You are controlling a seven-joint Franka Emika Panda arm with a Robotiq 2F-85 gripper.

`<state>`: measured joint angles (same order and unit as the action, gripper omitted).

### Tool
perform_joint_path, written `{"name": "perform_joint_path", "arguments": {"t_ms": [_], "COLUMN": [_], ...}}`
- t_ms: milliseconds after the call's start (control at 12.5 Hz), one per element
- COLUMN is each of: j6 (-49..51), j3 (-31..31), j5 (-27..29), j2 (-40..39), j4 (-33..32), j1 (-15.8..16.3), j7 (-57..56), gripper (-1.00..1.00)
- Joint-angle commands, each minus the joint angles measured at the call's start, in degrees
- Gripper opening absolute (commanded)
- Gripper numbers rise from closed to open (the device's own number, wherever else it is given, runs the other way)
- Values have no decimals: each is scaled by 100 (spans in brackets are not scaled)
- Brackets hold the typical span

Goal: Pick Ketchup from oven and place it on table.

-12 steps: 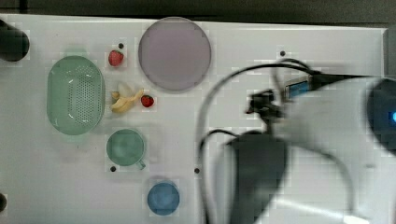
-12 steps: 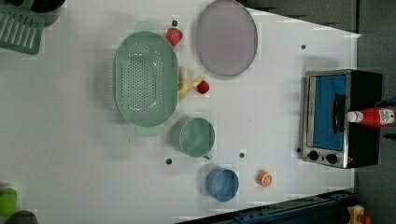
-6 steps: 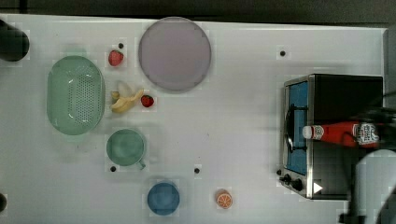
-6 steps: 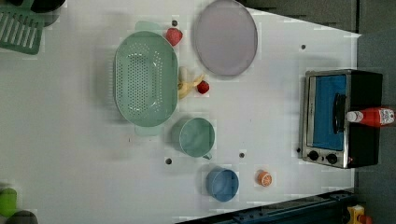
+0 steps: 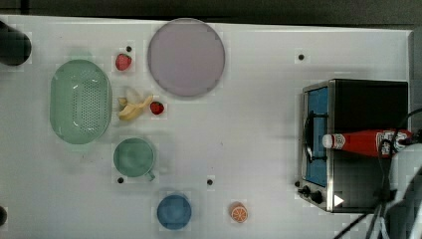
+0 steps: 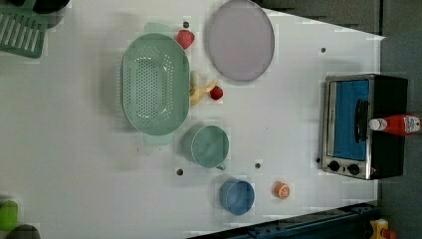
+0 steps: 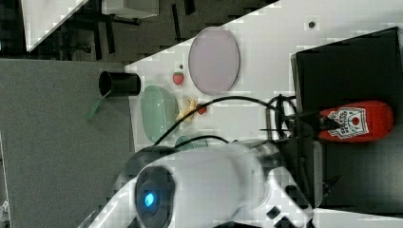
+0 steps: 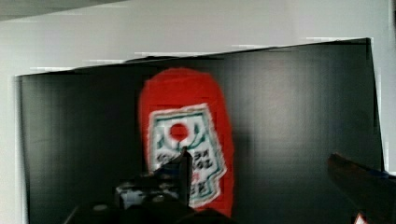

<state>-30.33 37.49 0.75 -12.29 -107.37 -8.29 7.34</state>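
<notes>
Over the last second the arm point(image 7: 204, 185) swung off the middle of the table point(image 5: 259, 124), where it had hidden the whole oven end in the top view. It came in at the back of the oven point(image 5: 370, 102), so oven and bottle were uncovered again. The ketchup point(image 5: 366, 142) had not shifted in that time. It lay flat on the oven's black top, not inside it. Its base end was nearest the gripper point(image 8: 261, 168) and its white cap pointed away, reaching out past the oven's front edge. The gripper was wide apart and empty. In the wrist view the label sat straight ahead of it. One finger point(image 8: 183, 168) overlapped the lower part of the label and the other stood well off to the side over bare black oven top. So the bottle was beneath one finger and not centred between the two. Whether that finger touched the bottle could not be told; it looked to be above it. The green strainer point(image 5: 79, 102), the plate point(image 5: 185, 57), the cups and the small fruit all lay far beyond the cap end, away from the gripper, and none had moved. Judgement: the reach was nearly done and nothing was grasped yet. The next move would need a sideways correction to bring the bottle between the fingers, then a descent and a squeeze across its width. The risk was a round bottle on a smooth top: a finger landing on it might roll it or push it toward the front edge.
</notes>
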Motion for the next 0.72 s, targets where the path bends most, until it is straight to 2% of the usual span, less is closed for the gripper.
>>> {"name": "perform_joint_path", "arguments": {"t_ms": [80, 320, 560, 720], "j6": [-241, -469, -526, -557], "j3": [-104, -106, -98, -109], "j5": [201, 546, 945, 1019], "j2": [27, -347, -735, -821], "j4": [125, 126, 112, 113], "j1": [64, 30, -14, -39], "j7": [-16, -660, -725, -725], "gripper": [100, 100, 100, 100]}}
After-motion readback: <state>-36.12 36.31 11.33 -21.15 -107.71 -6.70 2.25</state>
